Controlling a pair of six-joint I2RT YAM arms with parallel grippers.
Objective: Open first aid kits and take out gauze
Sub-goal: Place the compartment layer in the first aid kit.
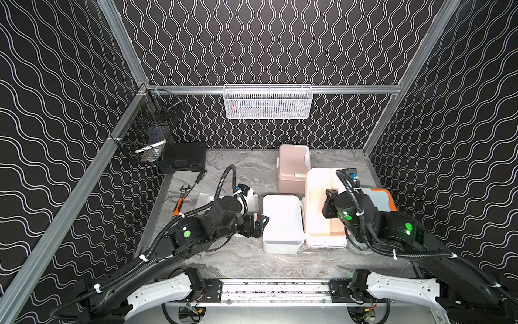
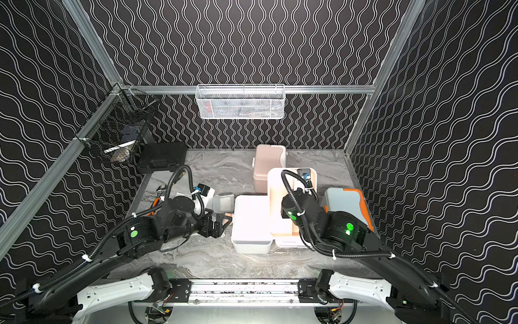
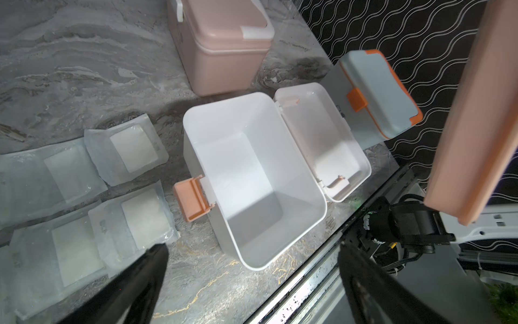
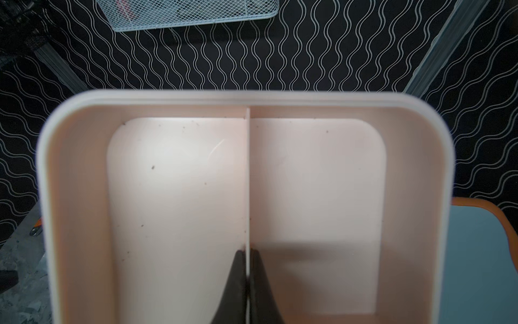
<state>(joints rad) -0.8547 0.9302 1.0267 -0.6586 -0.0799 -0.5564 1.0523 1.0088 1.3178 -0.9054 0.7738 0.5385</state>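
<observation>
The white first aid kit (image 1: 283, 224) stands open, its base (image 3: 252, 179) empty and its lid (image 3: 322, 140) laid flat beside it. My right gripper (image 4: 248, 252) is shut on the thin middle divider of the kit's peach inner tray (image 1: 319, 196), holding it up above the lid. Several gauze (image 3: 131, 148) packets lie on the table left of the kit. My left gripper (image 3: 252, 249) hangs open and empty by the base's left side, above the table. The pink kit (image 1: 293, 168) and the light blue kit (image 1: 378, 199) are closed.
A black hard case (image 1: 183, 157) sits at the back left, with a wrench (image 1: 180, 202) and a screwdriver (image 1: 200, 176) near it. A white mesh basket (image 1: 267, 102) hangs on the back wall and a black wire basket (image 1: 148, 131) on the left wall.
</observation>
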